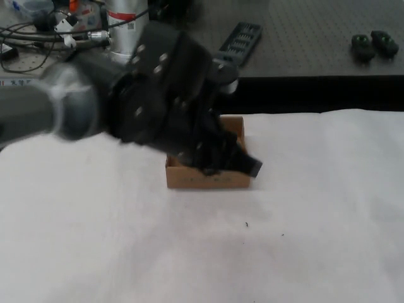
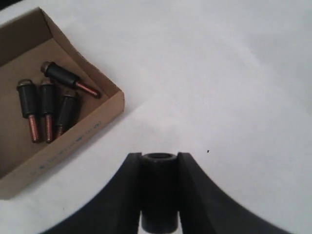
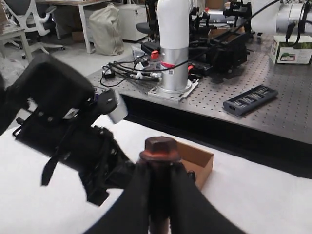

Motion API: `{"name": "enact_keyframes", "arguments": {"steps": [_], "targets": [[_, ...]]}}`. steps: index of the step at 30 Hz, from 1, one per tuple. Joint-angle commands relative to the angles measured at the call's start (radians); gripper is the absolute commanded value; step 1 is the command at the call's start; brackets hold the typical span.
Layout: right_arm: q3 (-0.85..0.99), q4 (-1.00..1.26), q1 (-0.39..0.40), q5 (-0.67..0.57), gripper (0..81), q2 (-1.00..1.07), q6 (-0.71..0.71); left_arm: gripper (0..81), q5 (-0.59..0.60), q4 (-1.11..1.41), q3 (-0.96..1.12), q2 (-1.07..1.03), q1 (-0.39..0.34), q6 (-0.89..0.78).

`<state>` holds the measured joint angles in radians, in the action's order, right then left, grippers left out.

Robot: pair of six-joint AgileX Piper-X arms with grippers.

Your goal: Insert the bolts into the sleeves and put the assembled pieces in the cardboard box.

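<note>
Left gripper (image 2: 159, 163) is clamping a sleeve (image 2: 158, 195); right gripper (image 3: 160, 175) is pinching a bolt (image 3: 159, 147).
Four assembled pieces (image 2: 48, 102) are lying in the box (image 1: 208, 179), mid-frame in the high view (this pair is seemingly not yet joined); an arm (image 1: 158, 88) is crowding its rim, while cloth (image 1: 303, 252) is leaving open room across the lower frame.

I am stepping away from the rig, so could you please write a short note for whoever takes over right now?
Left gripper: shut on a sleeve, beside the box.
Right gripper: shut on a bolt, short of the box.
Done: four assembled pieces lie in the box.
Left: insert the bolt into the sleeve, then put that piece in the box.
</note>
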<state>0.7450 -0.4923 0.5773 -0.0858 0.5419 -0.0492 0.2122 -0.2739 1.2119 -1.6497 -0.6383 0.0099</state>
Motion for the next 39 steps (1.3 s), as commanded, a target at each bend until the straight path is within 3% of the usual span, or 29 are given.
{"name": "enact_keyframes", "arguments": {"steps": [1,4,11,18,22,30,39], "targets": [[-0.001,0.072,-0.007,-0.055,3.6,0.047,-0.001,0.6,0.032,0.173,-0.184,0.147,-0.001,-0.045],[-0.045,0.211,-0.003,-0.165,3.6,0.087,-0.019,0.6,0.091,0.286,-0.318,0.261,-0.001,-0.061],[-0.241,0.710,0.033,-0.275,3.6,0.186,-0.299,0.6,0.183,0.476,-0.575,0.559,-0.001,-0.117],[-0.326,1.051,0.127,-0.299,3.6,0.289,-0.415,0.6,0.419,0.551,-0.758,0.807,-0.001,-0.154],[-0.326,1.147,0.185,-0.313,3.6,0.364,-0.422,0.6,0.537,0.653,-0.835,0.854,-0.001,-0.154],[-0.326,1.243,0.269,-0.338,3.6,0.454,-0.420,0.6,0.543,0.716,-0.872,0.855,-0.001,-0.198],[-0.326,1.216,0.302,-0.336,3.6,0.496,-0.330,0.6,0.534,0.717,-0.872,0.855,-0.001,-0.239]]}}
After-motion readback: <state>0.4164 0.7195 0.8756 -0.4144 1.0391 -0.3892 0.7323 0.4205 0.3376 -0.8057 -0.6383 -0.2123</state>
